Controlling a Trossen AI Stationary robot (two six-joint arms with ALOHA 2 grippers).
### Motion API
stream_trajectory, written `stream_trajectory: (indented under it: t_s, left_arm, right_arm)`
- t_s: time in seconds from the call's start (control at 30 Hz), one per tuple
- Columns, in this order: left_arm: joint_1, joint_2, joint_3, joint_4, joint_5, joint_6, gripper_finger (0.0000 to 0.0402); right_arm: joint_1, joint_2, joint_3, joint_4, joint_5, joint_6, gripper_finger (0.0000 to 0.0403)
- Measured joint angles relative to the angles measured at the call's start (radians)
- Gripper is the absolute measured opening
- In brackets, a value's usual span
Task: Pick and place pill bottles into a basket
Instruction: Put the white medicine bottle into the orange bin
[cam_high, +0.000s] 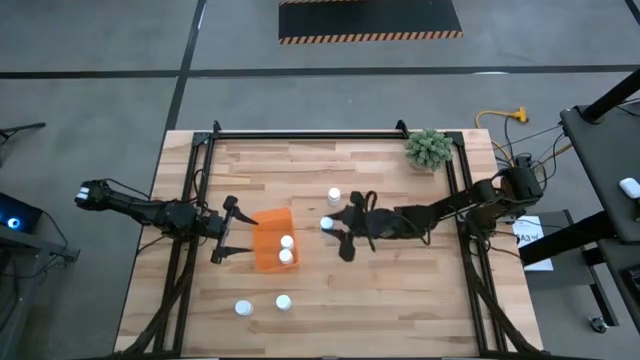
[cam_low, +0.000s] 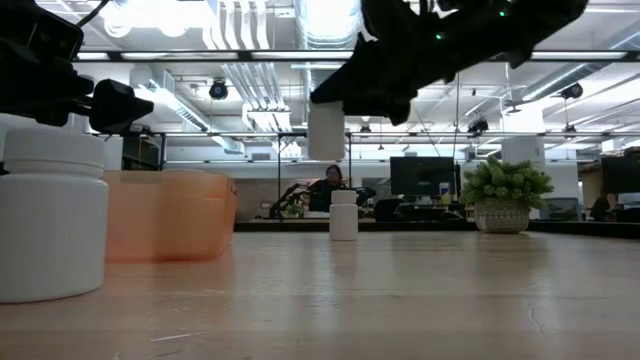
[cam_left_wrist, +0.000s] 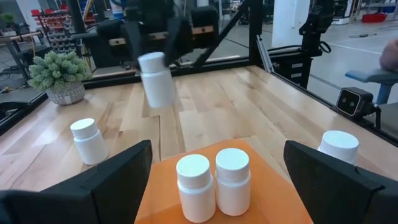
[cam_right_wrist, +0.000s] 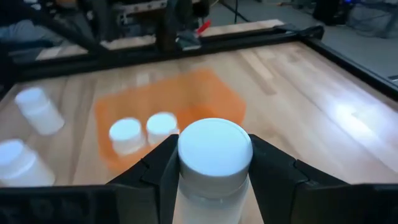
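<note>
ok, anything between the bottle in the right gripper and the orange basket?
Nothing visible. The right gripper holds a small white-capped pill bottle above bare wood, apart from the translucent orange plastic basket. Two bottles already stand inside; the open left gripper flanks its far side.

seen from above, the wooden table (cam_high: 400, 290) carries an orange basket (cam_high: 268, 240) left of centre, with two pill bottles (cam_high: 286, 249) standing inside it near its right wall. the left gripper (cam_high: 228, 242) sits just beside the basket's left wall, fingers spread apart. the right gripper (cam_high: 336, 229) hangs right of the basket, closed on a white-capped bottle (cam_high: 326, 223). another bottle (cam_high: 334, 196) stands just beyond it, and two more bottles (cam_high: 262, 304) stand near the front edge. a green plant (cam_high: 428, 149) sits at the far right corner.
</note>
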Motion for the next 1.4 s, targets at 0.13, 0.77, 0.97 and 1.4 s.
stream_trajectory:
  t_s: [0.13,0.77,0.97,1.4]
  left_arm:
    - [0.000,0.000,0.000,0.000,0.000,0.000,0.0345]
    - [0.000,0.002,0.000,0.000,0.000,0.000,0.0345]
    - [0.000,0.001,0.000,-0.001,0.000,0.000,0.0345]
    - [0.000,0.000,0.000,-0.001,0.000,0.000,0.0345]
  right_arm:
    - [-0.029,0.011,0.022,0.015,0.005,0.002,0.0148]
    - [-0.106,0.256,0.265,-0.019,-0.192,-0.201,0.0148]
    - [-0.106,0.279,0.321,-0.054,-0.199,-0.259,0.0148]
    - [-0.134,0.256,0.310,0.059,-0.357,-0.307,0.0148]
